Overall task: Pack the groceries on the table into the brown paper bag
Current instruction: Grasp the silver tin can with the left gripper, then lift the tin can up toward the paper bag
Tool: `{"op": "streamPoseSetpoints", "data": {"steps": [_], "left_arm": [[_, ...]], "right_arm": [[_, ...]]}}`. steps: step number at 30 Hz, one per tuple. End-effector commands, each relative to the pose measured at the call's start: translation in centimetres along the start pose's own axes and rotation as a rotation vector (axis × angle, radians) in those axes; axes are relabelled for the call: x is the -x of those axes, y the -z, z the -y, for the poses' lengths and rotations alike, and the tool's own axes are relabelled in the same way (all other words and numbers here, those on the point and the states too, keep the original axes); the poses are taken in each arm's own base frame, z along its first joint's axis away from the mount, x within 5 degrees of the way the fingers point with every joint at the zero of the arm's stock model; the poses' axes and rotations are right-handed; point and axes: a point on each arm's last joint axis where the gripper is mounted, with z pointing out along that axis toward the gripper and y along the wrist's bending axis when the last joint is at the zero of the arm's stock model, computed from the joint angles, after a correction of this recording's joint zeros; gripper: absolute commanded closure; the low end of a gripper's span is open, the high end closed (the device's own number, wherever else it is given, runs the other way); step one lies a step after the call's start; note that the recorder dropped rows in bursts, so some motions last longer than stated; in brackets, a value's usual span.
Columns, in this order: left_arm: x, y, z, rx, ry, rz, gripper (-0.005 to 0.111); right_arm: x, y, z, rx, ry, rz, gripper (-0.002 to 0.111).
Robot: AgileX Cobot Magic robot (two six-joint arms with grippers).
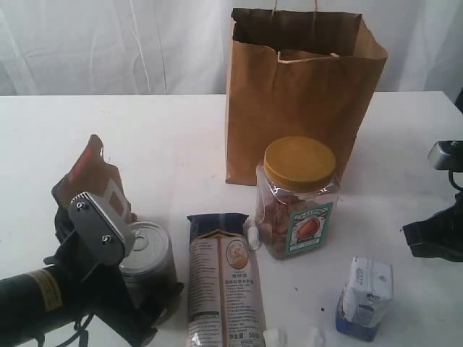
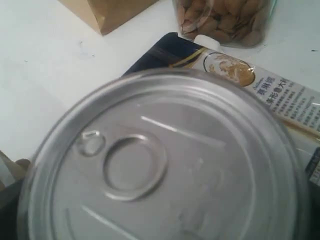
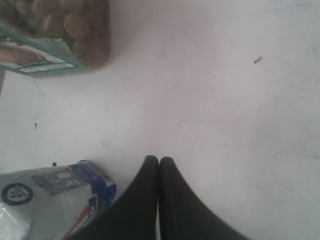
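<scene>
The brown paper bag [image 1: 296, 108] stands upright and open-mouthed at the back of the table [image 1: 145, 137]. In front of it are a yellow-lidded nut jar [image 1: 298, 202], a long noodle packet [image 1: 223, 282] lying flat, a blue-white carton [image 1: 365, 296], a brown pouch [image 1: 98, 181] and a pull-tab can [image 1: 148, 256]. My left gripper [image 1: 148, 296] stands open around the can, whose lid [image 2: 165, 165] fills the left wrist view and hides the fingers. My right gripper [image 3: 159, 160] is shut and empty, low over bare table beside the carton [image 3: 50, 200].
The can stands close between the pouch and the noodle packet [image 2: 260, 85]. The nut jar [image 2: 225, 20] stands just beyond the packet's far end. Small white bits [image 1: 273, 336] lie near the front edge. A white curtain hangs behind the table.
</scene>
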Motion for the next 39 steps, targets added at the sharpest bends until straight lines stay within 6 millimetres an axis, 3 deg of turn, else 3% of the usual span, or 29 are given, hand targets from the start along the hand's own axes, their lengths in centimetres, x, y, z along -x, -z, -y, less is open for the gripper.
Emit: {"op": "streamPoseSetpoints", "data": {"steps": [1,4,9,11,19,27,30,35,39], "left_arm": [[-0.3,-0.2,-0.1,0.021,0.047,-0.024,0.015],[-0.3,-0.2,-0.3,0.042,0.074,-0.02,0.04],[-0.2,-0.2,-0.4,0.048,0.08,-0.013,0.094],[-0.1,-0.1,-0.4,0.048,0.076,-0.008,0.106],[3.0,1.1,-1.3,0.126,0.087,0.292,0.107],[5.2,3.5,-2.3,0.163,0.262,0.417,0.107],[7.4,4.5,-2.8,0.173,0.28,0.519,0.107],[12.7,6.3,-4.2,0.201,0.333,0.694,0.107],[17.0,6.8,-7.3,0.227,0.389,0.637,0.107]], "right_arm": [[-0.1,0.0,-0.1,0.013,-0.009,-0.008,0.108],[-0.1,0.0,-0.1,0.013,-0.009,-0.008,0.108],[-0.1,0.0,-0.1,0.013,-0.009,-0.008,0.108],[-0.1,0.0,-0.1,0.013,-0.009,-0.008,0.108],[-0.1,0.0,-0.1,0.013,-0.009,-0.008,0.108],[-0.1,0.0,-0.1,0.013,-0.009,-0.008,0.108],[-0.1,0.0,-0.1,0.013,-0.009,-0.008,0.108],[-0.2,0.0,-0.2,0.02,-0.011,-0.014,0.108],[-0.4,0.0,-0.4,0.047,-0.011,-0.039,0.108]]}}
